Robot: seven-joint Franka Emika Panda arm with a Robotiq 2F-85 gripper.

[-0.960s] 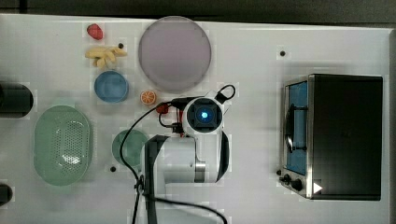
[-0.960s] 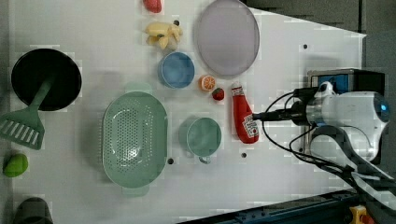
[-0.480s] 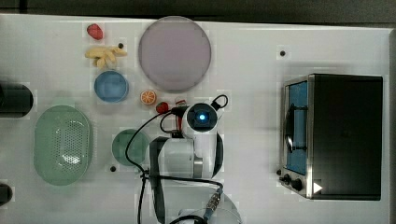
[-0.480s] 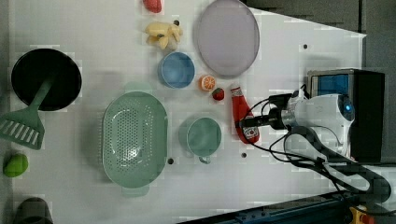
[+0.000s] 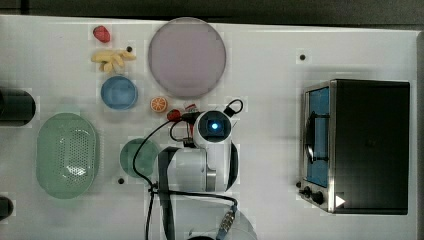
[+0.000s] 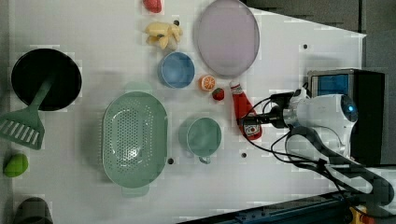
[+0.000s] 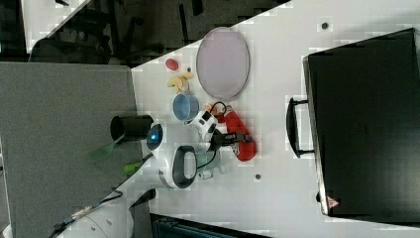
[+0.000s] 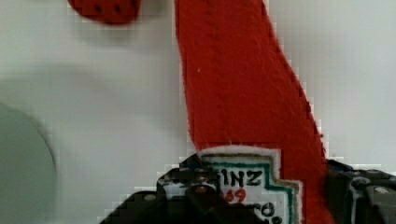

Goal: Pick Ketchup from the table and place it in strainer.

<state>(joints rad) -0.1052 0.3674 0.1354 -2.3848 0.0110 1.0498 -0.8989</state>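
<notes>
While the arm is folded low over the white table (image 6: 93,196), the gripper (image 6: 252,125) is seen down at the ketchup (image 6: 242,106), at its labelled lower body. In the left view the wrist is reached in from the left view's right, hand pointed nearly straight down at the table, cables looped beneath it. In the wrist view a dark finger (image 8: 187,196) is seen on one side of the label and a second dark finger on the other side, both against the bottle's flanks; contact looks made, but whether the bottle is clamped firmly cannot be told. The bottle is lying flat on the table, not lifted.

Long axis of the ketchup: running straight away from the gripper. The white cap is pointed away from the hand, toward the lilac plate (image 6: 227,37) beyond it; the wide base is on the gripper's side. In the right view the red body (image 7: 241,136) is seen projecting past the fingers.

Beside the neck, just off the gripper line, a small red strawberry piece (image 6: 217,94) and an orange slice (image 6: 207,83) are placed. The green cup (image 6: 203,136) is near the hand, apart from the bottle. The strainer (image 6: 134,139) is well apart, beyond the cup.
</notes>
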